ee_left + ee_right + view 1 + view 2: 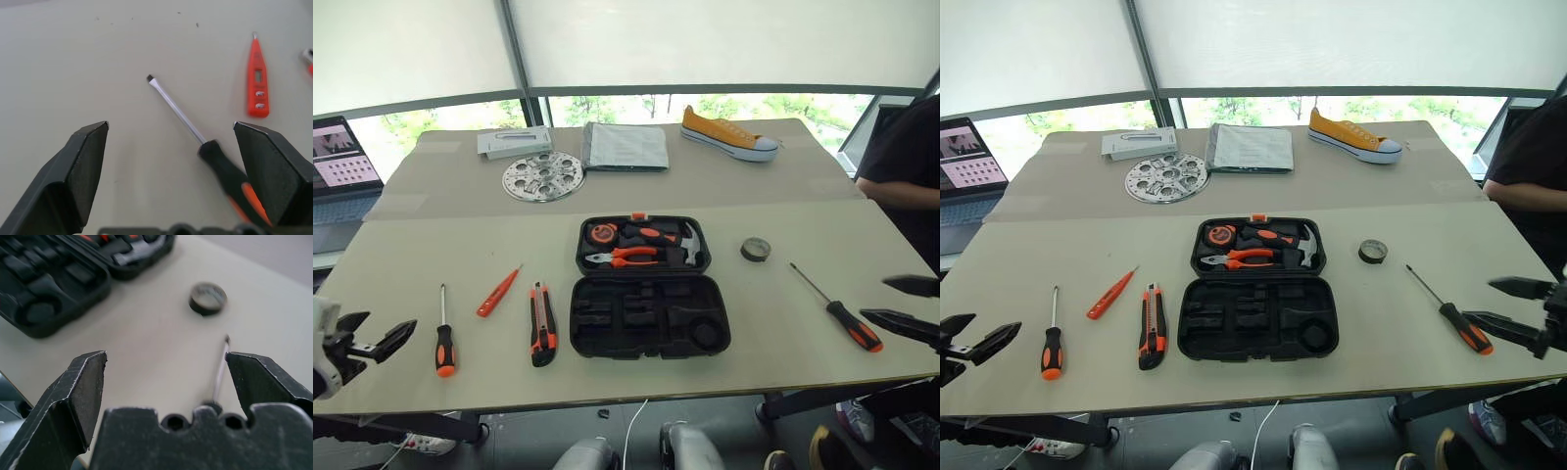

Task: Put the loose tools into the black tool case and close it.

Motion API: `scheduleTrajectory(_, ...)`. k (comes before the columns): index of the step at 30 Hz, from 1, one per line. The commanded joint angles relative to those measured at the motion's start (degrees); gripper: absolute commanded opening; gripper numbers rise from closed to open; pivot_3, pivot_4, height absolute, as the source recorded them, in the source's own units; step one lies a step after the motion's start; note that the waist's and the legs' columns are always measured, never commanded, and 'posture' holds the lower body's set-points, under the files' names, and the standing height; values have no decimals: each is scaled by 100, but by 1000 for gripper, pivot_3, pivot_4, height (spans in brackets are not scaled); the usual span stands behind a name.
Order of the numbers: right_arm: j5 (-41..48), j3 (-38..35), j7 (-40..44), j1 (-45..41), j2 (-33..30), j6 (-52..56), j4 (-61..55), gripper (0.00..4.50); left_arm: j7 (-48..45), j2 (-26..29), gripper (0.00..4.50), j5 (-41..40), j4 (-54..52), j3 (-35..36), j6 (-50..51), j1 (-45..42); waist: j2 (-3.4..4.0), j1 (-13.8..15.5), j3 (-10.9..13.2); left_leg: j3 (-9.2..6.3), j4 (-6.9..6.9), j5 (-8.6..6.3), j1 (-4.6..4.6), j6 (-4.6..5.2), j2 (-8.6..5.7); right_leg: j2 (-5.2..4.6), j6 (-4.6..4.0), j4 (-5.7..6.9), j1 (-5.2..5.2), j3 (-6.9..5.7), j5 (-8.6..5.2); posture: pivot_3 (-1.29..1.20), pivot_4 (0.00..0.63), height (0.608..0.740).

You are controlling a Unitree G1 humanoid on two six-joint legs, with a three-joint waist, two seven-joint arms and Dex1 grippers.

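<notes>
While the black tool case (pixel 649 287) is lying open mid-surface, nothing is being held: the left gripper (pixel 171 147) and right gripper (pixel 166 372) are spread apart. The left screwdriver (pixel 443 333), near the left edge, should be gripped at the handle.

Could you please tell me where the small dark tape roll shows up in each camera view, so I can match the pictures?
Left eye view: the tape roll lies right of the open black tool case.
Right eye view: the same spot, right of the case, above the right-hand screwdriver.
Left wrist view: not in it.
Right wrist view: the roll lies beyond the pincer.
Shared landmark: the tool case.
</notes>
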Motion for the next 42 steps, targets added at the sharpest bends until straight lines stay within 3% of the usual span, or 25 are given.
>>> scheduleTrajectory(1,893,422,98,-429,-112,610,-1504,4499,1030,-210,4347,-142,-876,-52,1443,-98,-1,-6,2,0,-1,0,-2,-2,1,1,0,2,-6,-2,0,0,150,740)
scheduleTrajectory(6,1480,1041,-126,-1069,29,930,-2594,4499,1983,-880,4347,-98,-980,-44,2710,-905,-7,105,6,-4,0,-1,-10,-11,2,4,-7,6,-16,-8,-2,0,150,740)
scheduleTrajectory(10,1750,1636,-312,-1667,206,1100,-3119,4499,2137,-1329,4347,-114,-1041,-279,3025,-1158,-23,140,5,-3,9,-1,-8,-12,-3,-1,-6,6,-11,-9,-1,0,150,740)
scheduleTrajectory(20,1788,1967,-375,-1877,480,1082,-3161,4499,2345,-1467,4347,421,-776,-854,3005,-1096,-17,198,-1,-2,8,5,-4,-23,-4,-1,-9,9,-12,-7,-1,0,150,740)
scheduleTrajectory(23,1754,1968,-426,-1876,511,1079,-3145,4500,2267,-1481,3681,493,-718,-922,2953,-1026,0,190,-11,-2,5,6,-2,-25,-4,-1,-9,12,-12,-6,-1,0,150,740)
scheduleTrajectory(30,1670,1873,-553,-1736,455,1073,-3187,4500,2265,-1367,1128,943,-116,-791,2011,-1173,17,203,-21,-1,2,7,1,-25,-3,-2,-10,11,-11,-6,-1,0,150,740)
scheduleTrajectory(32,1650,1807,-609,-1654,423,1086,-3217,4500,2169,-1200,926,1002,160,-749,1613,-1340,16,217,-21,-2,2,9,1,-30,-1,-1,-10,12,-11,-8,-1,0,150,740)
scheduleTrajectory(36,1635,1617,-701,-1374,346,1095,-3321,4500,1106,-360,926,885,684,-1067,486,-1841,-19,215,0,-6,-2,19,-6,-47,6,2,-17,20,-19,-12,3,0,150,740)
scheduleTrajectory(38,1606,1491,-725,-1176,293,1092,-3378,4500,18,123,926,585,764,-1410,-153,-2353,-44,266,14,-8,2,19,-12,-48,4,2,-18,19,-21,-15,4,0,150,740)
scheduleTrajectory(42,1489,1193,-766,-755,198,1061,-3398,4500,-2252,1122,926,644,1045,-2923,-1350,-3456,-61,315,17,-23,30,18,-38,-46,-4,-7,-16,6,-21,-32,10,0,150,740)
